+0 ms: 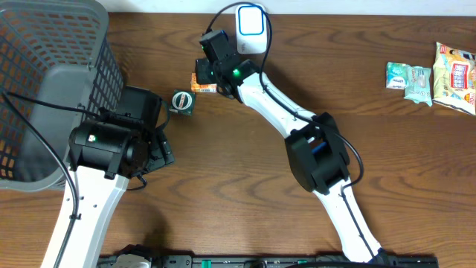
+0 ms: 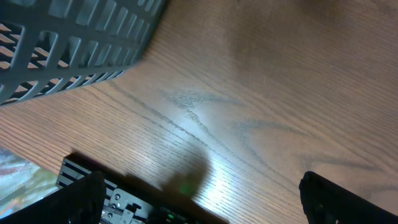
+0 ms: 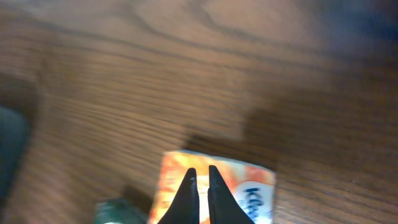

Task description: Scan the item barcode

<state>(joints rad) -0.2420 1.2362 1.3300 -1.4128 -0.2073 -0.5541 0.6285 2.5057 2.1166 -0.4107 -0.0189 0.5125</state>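
A small orange packet (image 1: 202, 85) lies flat on the wooden table, just left of the white and blue scanner (image 1: 251, 26) at the far edge. My right gripper (image 3: 201, 177) is down on the orange packet (image 3: 249, 186), its two black fingers drawn together with only a slit between them, pinching the wrapper. A square dark green item (image 1: 181, 102) sits just left of the packet. My left gripper (image 2: 199, 202) hangs well above bare wood beside the basket, jaws wide apart and holding nothing.
A large grey mesh basket (image 1: 44, 82) fills the far left corner. Several snack packets (image 1: 431, 74) lie at the far right. A black rail (image 1: 268, 260) runs along the table's front edge.
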